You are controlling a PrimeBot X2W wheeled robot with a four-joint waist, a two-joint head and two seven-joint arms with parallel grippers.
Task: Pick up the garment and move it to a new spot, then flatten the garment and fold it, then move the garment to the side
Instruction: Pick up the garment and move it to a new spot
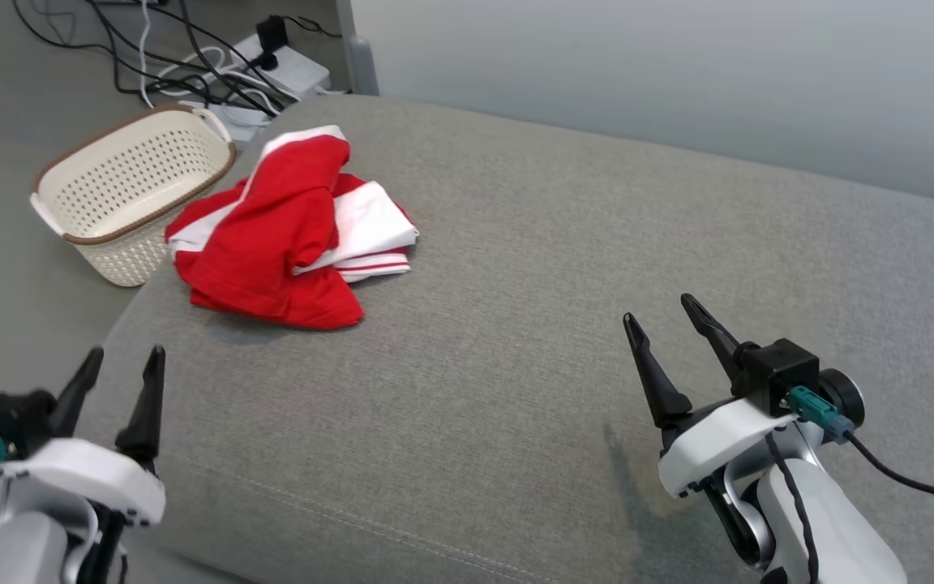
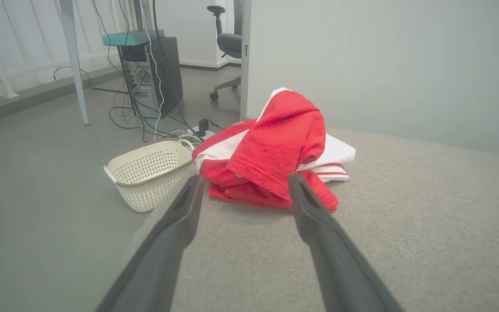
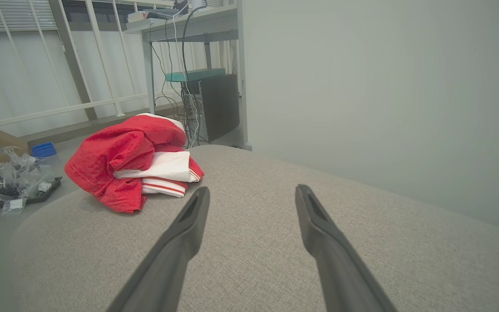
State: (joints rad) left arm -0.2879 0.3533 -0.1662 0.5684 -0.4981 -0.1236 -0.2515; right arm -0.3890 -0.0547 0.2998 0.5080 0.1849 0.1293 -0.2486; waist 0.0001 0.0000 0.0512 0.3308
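A red and white garment (image 1: 289,227) lies crumpled in a heap near the far left corner of the grey cushioned surface (image 1: 532,324). My left gripper (image 1: 122,361) stands open at the surface's near left edge, well short of the heap, fingers pointing toward it. In the left wrist view the garment (image 2: 275,151) sits just beyond the open left gripper (image 2: 245,184). My right gripper (image 1: 661,316) is open over the near right of the surface, empty. From the right wrist, the garment (image 3: 132,164) lies far to the left of the open right gripper (image 3: 251,195).
A cream perforated basket (image 1: 134,195) stands on the floor beside the surface's far left corner, close to the garment. Cables and a power strip (image 1: 272,65) lie on the floor behind it. A pale wall (image 1: 678,73) runs along the back.
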